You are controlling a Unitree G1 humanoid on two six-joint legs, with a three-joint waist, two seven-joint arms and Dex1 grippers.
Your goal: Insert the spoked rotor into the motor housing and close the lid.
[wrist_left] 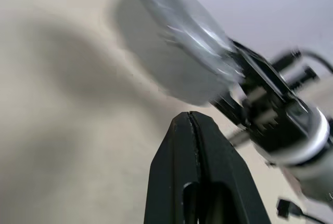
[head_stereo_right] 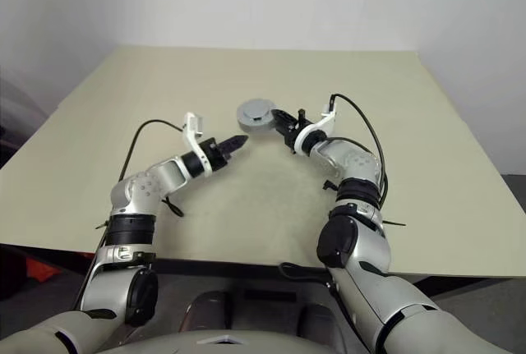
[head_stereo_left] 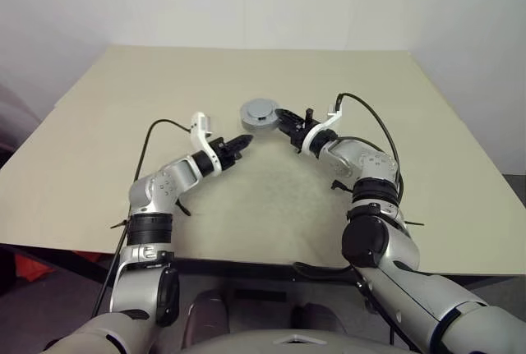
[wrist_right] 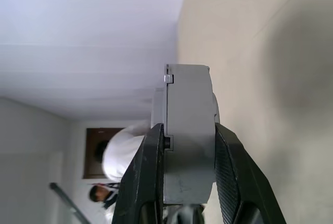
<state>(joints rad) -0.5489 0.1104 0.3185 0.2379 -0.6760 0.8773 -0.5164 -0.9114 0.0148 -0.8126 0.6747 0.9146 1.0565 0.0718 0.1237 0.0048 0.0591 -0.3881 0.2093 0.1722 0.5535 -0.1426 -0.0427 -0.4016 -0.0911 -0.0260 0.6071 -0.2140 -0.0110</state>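
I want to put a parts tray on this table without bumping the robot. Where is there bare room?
The table is bare along its far edge, down its left side beyond the left gripper, and on its right side past the right arm. It is crowded at the middle, where the right gripper holds the closed motor housing above the top.

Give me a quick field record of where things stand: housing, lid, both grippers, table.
motor housing: held above the table, gripped by its edges, silvery grey outside showing
lid: appears closed against the housing, seam visible in the right wrist view
right gripper: shut on the motor housing, one finger on each flat face
left gripper: shut, empty, pointing toward the housing, apart from it
table: beige top
spoked rotor: cannot tell, presumably inside the housing
background: a person stands far behind
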